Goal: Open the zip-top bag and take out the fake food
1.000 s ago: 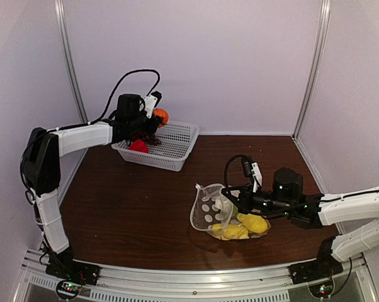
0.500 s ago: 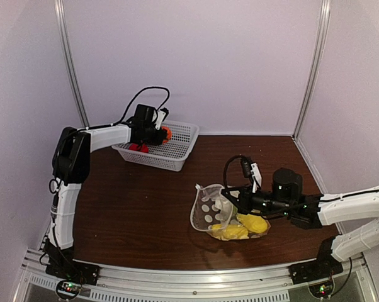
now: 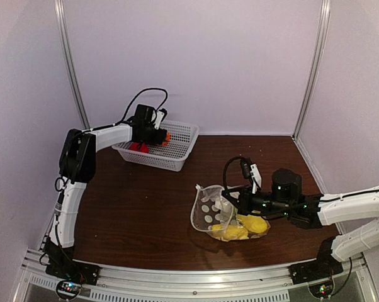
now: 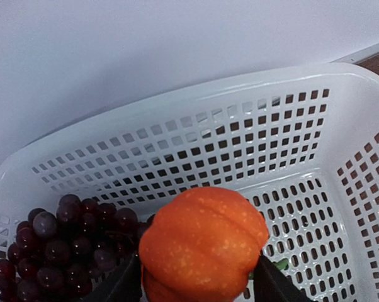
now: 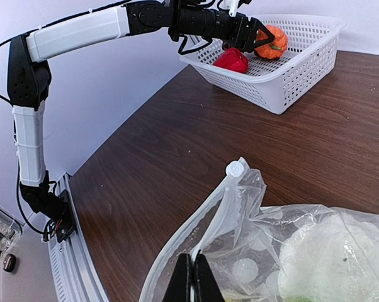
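Note:
The zip-top bag (image 3: 208, 211) lies open on the table, with yellow fake food (image 3: 249, 223) and a white lumpy piece (image 5: 334, 251) inside. My right gripper (image 5: 192, 264) is shut on the bag's (image 5: 240, 251) upper rim, holding the mouth open. My left gripper (image 3: 159, 136) is opening around the orange round piece (image 4: 202, 242), letting it go low inside the white basket (image 4: 240, 138). A dark purple grape bunch (image 4: 57, 242) lies in the basket to its left. A red piece (image 3: 138, 147) also lies in the basket.
The white lattice basket (image 3: 177, 154) stands at the back left by the wall. Bare brown table lies between the basket and the bag. Metal frame posts (image 3: 70, 69) stand in the back corners.
My left arm has reached further over the basket and lowered the orange piece into it. My right gripper and the bag have stayed put.

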`<state>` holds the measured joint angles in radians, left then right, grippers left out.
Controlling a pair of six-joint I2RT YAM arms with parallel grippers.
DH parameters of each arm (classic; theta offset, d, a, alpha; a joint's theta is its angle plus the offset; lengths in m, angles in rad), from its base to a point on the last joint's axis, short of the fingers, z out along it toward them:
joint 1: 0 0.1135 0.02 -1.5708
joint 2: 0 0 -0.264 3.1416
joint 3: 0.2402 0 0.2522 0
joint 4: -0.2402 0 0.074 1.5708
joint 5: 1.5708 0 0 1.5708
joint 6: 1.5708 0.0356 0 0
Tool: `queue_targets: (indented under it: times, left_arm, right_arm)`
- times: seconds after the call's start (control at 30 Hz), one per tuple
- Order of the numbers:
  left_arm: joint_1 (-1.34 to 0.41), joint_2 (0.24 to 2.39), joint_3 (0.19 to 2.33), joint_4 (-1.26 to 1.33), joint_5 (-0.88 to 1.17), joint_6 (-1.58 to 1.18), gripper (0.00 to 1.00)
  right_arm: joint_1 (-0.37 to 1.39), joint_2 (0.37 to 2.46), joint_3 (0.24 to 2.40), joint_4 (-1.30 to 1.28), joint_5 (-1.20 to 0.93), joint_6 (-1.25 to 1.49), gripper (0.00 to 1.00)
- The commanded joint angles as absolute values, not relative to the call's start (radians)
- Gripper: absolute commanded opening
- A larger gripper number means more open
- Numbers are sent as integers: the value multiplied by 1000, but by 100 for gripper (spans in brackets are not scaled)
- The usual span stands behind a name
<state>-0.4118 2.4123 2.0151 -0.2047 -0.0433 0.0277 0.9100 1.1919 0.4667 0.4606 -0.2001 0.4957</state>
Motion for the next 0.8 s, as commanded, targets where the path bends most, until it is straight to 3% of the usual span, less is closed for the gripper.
queue_targets:
  times: [0.0, 0.2, 0.33, 0.57, 0.77]
  left_arm:
    - [-408, 2421, 2066, -206, -18, 40, 73]
    - [-408, 2367, 2059, -200, -5, 45, 97]
    - [-420, 2269, 1990, -165, 35, 54, 98]
    - [-482, 1979, 1664, 82, -48, 72, 98]
    - [-491, 1787, 1479, 126, 120, 55, 97]
  right_arm:
    - [904, 1175, 475, 441, -175, 482, 0]
    - [903, 1165, 474, 435, -172, 479, 0]
    - [903, 1166, 475, 431, -166, 472, 0]
    - [904, 1165, 481, 436, -176, 467, 0]
    - [903, 1150, 486, 424, -183, 461, 0]
